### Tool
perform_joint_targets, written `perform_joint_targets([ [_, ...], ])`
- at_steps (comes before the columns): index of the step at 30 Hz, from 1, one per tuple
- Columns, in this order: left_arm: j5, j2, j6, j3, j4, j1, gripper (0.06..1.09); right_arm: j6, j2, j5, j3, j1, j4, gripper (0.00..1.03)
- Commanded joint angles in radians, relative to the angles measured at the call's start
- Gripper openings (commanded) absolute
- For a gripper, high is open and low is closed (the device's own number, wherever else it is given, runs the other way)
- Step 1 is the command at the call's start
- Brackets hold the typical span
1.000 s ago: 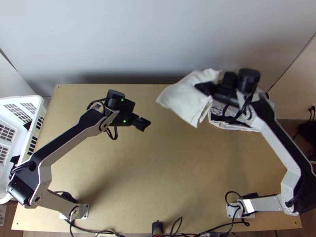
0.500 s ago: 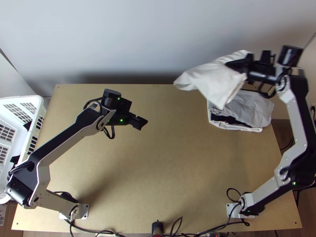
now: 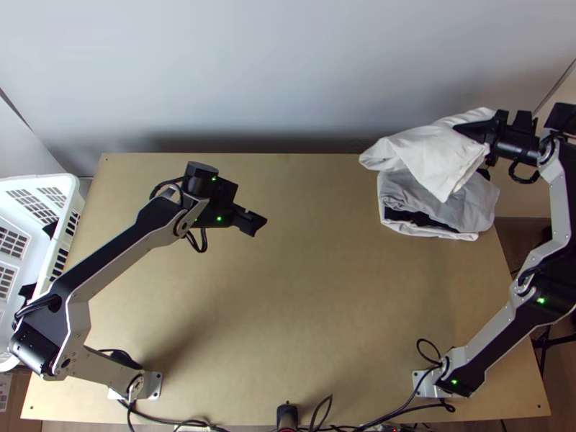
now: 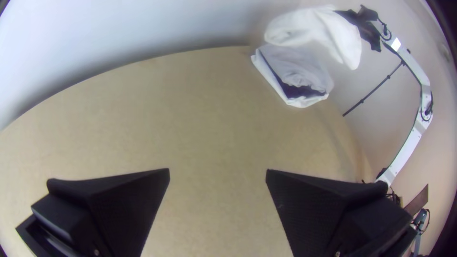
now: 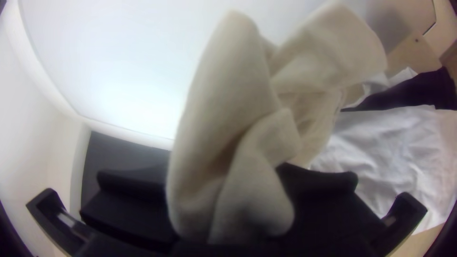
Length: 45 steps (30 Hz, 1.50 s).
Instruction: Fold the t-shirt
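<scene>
At the far left, a white basket [image 3: 39,179] with slotted sides sits beside the pale wooden counter [image 3: 302,309]. The left arm [image 3: 119,252] reaches in from the near left corner. Its end effector [image 3: 250,222] is over the far half, left of the middle; in the left wrist view its two wide black fingers [image 4: 304,204] are spread well apart, with bare wood seen between them.

To the right, at the far right corner, a pile [image 3: 471,209] of white and grey cloth lies flat in folded layers, with a dark band showing along the near side.

Above the pile's far part is the shirt [image 3: 425,147], white and plain, held up in the air. It is loosely bunched, neither flat nor neatly folded. One rounded lobe sticks out to the left, and a pointed corner hangs toward the near side. The right wrist view shows it cream-toned, in thick, soft folds with deep creases. Whether its hanging part touches the pile, I cannot tell.

At the shirt's right side, the right end effector [image 3: 471,130] is pinching a gathered part of it. The right arm [image 3: 558,281] bends out past the counter's right edge, its base at the near right.
</scene>
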Motion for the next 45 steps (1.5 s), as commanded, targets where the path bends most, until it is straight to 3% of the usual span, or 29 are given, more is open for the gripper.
perform_joint_targets([
  [1, -0.002, 0.006, 0.012, 0.003, 0.004, 0.008, 1.04, -0.075, 0.062, -0.048, 0.027, -0.035, -0.044, 0.03],
  [11, 0.0, 0.0, 0.013, 0.006, 0.002, 0.026, 1.04, -0.149, 0.172, -0.049, 0.029, -0.055, -0.137, 0.03],
  [16, -0.002, 0.0, 0.013, 0.003, -0.004, 0.041, 1.04, -0.161, 0.197, 0.008, 0.007, -0.096, -0.162, 0.03],
  [19, 0.0, 0.003, 0.015, 0.006, 0.001, 0.041, 1.04, -0.159, 0.223, 0.058, 0.016, -0.128, -0.161, 0.03],
  [33, 0.0, -0.003, 0.007, 0.017, 0.002, 0.04, 1.04, -0.178, 0.189, 0.486, -0.059, -0.177, -0.161, 0.03],
  [45, 0.0, -0.017, 0.004, 0.02, 0.001, 0.043, 1.04, -0.175, 0.051, 0.491, -0.106, -0.13, -0.136, 0.03],
])
